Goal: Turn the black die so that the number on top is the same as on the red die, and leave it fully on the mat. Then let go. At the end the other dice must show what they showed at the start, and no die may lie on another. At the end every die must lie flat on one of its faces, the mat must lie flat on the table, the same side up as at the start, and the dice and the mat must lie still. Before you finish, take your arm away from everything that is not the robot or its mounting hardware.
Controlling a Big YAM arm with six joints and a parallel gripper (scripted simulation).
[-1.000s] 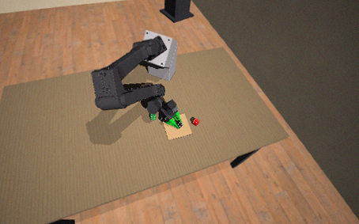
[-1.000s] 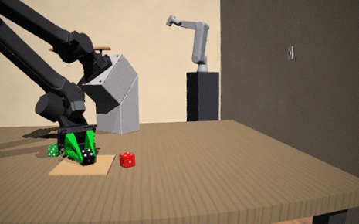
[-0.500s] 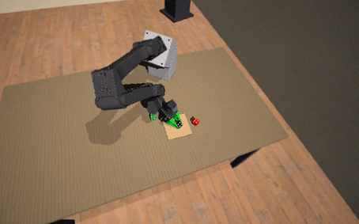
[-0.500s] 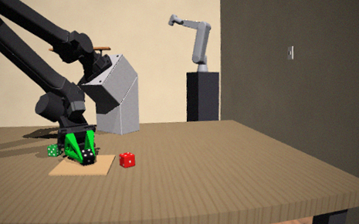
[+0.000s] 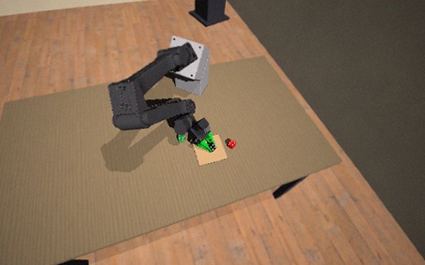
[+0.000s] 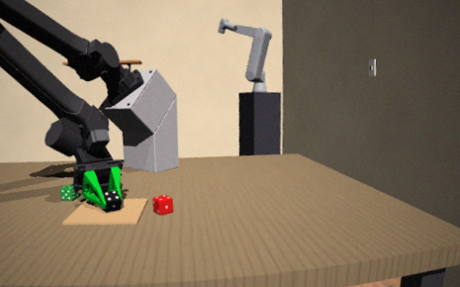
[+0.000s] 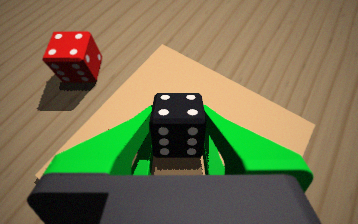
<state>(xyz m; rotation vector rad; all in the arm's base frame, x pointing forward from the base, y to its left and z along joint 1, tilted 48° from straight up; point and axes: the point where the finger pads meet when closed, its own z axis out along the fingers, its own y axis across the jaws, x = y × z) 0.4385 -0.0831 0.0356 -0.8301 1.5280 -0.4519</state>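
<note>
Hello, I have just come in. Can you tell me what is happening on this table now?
A dark robot arm has its green gripper shut on a black die, low over a tan mat. The black die shows four on top, the same as the red die, which sits on the table beside the mat. A green die lies behind the gripper, off the mat. The black die has not yet been let go.
</note>
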